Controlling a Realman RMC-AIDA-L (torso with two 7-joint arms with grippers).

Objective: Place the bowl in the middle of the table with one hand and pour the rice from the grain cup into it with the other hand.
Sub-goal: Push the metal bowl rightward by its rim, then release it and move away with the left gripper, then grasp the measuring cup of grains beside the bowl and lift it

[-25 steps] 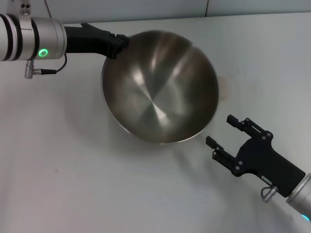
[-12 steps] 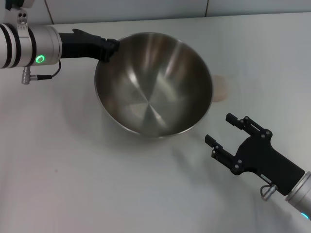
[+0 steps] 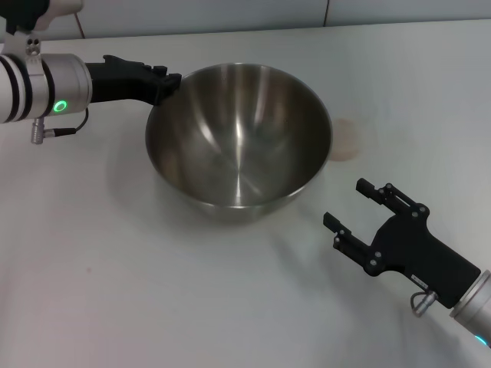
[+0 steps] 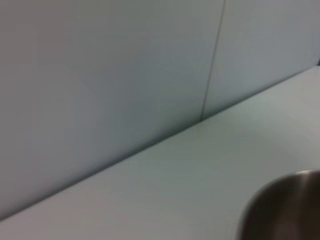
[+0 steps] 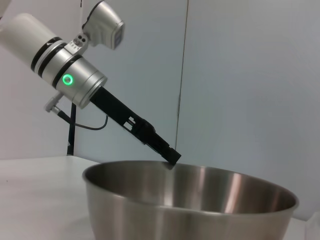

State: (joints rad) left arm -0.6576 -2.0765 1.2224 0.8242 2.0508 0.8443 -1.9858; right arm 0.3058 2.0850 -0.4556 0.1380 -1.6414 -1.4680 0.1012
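Note:
The bowl (image 3: 238,142), large and steel, stands upright and empty on the white table (image 3: 115,268), left of centre. My left gripper (image 3: 167,83) is shut on its far-left rim; the right wrist view shows the gripper (image 5: 172,159) at the rim of the bowl (image 5: 190,205). The bowl's edge shows in the left wrist view (image 4: 285,210). A faint pale beige round shape, the grain cup with rice (image 3: 345,139), sits just right of the bowl, partly hidden by it. My right gripper (image 3: 344,203) is open and empty, at the front right, pointing toward the bowl.
A grey wall (image 3: 230,15) runs along the table's back edge. The table's front left holds nothing but a small dark speck (image 3: 88,269).
The bowl was tilted with its opening facing up toward the head camera; my left gripper has levelled it, lowered it and drawn it slightly left. The right gripper has not moved.

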